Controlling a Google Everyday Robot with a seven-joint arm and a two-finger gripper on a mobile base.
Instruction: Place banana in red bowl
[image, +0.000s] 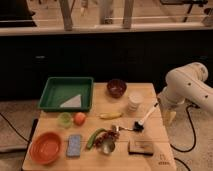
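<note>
A yellow banana (110, 115) lies flat on the wooden table (150, 90), near its middle. An orange-red bowl (46, 147) sits empty at the front left corner. A darker red bowl (116, 87) stands at the back centre. My gripper (170, 117) hangs from the white arm (187, 85) just beyond the table's right edge. It points down, well to the right of the banana and holds nothing I can see.
A green tray (66, 93) with a white paper is at the back left. A white cup (134, 102), a black brush (144, 121), a green cup (65, 119), an orange fruit (80, 118), a blue packet (74, 145), a green vegetable (95, 137), grapes (106, 136) and a dark box (141, 146) surround the banana.
</note>
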